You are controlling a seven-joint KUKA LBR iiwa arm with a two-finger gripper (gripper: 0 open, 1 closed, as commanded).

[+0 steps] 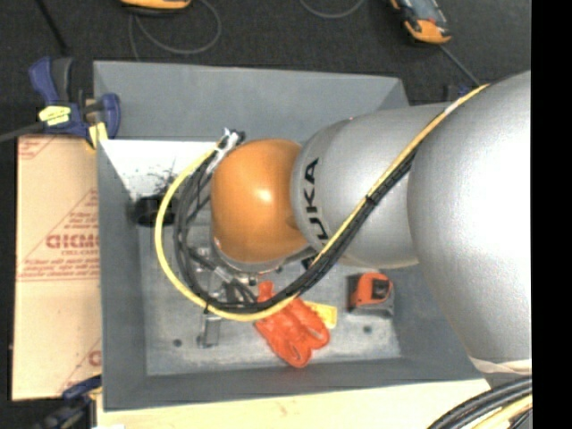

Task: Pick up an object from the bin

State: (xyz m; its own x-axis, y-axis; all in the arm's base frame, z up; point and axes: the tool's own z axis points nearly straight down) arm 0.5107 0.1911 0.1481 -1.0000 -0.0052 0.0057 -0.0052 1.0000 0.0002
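Observation:
My gripper (210, 331) reaches down under the arm's wrist to the bin floor at the lower left, and most of it is covered from above. Just to its right lies a red-orange rubbery thing with lobes (291, 332), apart from the gripper. A small yellow piece (323, 315) sticks out beside the red thing's upper right. Nothing shows in the gripper's grasp.
An orange and black tape measure (369, 291) lies on the floor at the lower right. A black object (143, 211) rests by the left wall, below a white sheet with dark marks (143, 164). The arm and its yellow cable cover the bin's middle and right.

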